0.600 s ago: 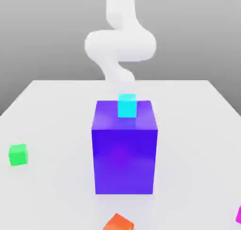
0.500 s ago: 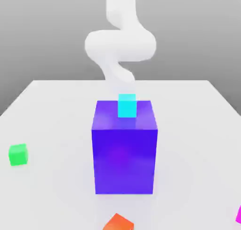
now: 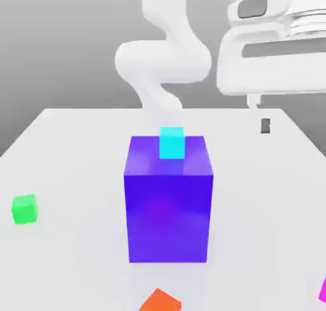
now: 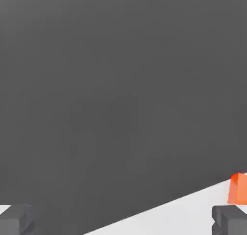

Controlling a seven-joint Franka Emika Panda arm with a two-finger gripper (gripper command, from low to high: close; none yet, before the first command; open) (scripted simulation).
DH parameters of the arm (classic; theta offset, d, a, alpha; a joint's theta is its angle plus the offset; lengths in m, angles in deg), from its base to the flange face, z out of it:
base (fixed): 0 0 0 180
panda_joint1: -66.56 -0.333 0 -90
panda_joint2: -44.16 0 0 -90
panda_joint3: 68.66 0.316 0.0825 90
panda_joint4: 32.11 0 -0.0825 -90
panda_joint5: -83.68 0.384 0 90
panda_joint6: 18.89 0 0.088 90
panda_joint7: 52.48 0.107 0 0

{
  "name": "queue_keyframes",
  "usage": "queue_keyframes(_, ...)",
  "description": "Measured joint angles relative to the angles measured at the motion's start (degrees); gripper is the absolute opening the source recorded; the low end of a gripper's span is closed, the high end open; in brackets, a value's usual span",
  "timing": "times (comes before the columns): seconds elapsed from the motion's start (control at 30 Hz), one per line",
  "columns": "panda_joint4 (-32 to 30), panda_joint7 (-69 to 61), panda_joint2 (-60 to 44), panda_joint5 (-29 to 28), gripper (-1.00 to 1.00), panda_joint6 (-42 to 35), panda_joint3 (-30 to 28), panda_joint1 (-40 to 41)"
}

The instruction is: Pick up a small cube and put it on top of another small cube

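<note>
A small cyan cube (image 3: pixel 171 143) rests on top of a tall blue-violet block (image 3: pixel 168 201) in the middle of the white table (image 3: pixel 76 150). Loose on the table lie a small green cube (image 3: pixel 24 209) at the exterior view's left, a small orange cube (image 3: pixel 160 301) at the front edge and a small magenta cube (image 3: pixel 323 290) at the front right corner. My gripper (image 3: pixel 260 115) hangs high at the exterior view's right, above the table and apart from every cube. In the hand view the gripper (image 4: pixel 123 222) is open with nothing between its dark fingertips (image 4: pixel 230 219), and the orange cube (image 4: pixel 238 188) shows beside one of them.
The white arm (image 3: pixel 162 58) curls up behind the blue-violet block. Bare table lies to both sides of the block, and the table's front edge runs close to the orange and magenta cubes.
The hand has swung into the exterior view's upper right, where nothing stood before. The cubes and the block have not moved.
</note>
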Motion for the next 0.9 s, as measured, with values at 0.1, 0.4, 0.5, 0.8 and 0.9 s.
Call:
queue_keyframes(0.1,0.8,8.8,-6.6,-3.5,0.00,1.1,0.8,-2.6)
queue_keyframes(0.4,3.1,31.8,-25.7,-9.3,0.00,4.9,-1.4,-13.0)
queue_keyframes(0.5,4.2,36.7,-31.9,-10.8,0.00,7.7,-3.3,-16.3)
queue_keyframes(0.8,5.8,39.1,-38.3,-13.6,-1.00,12.4,-6.6,-19.2)
queue_keyframes(0.9,4.8,37.8,-34.6,-11.7,-1.00,9.7,-4.8,-17.9)
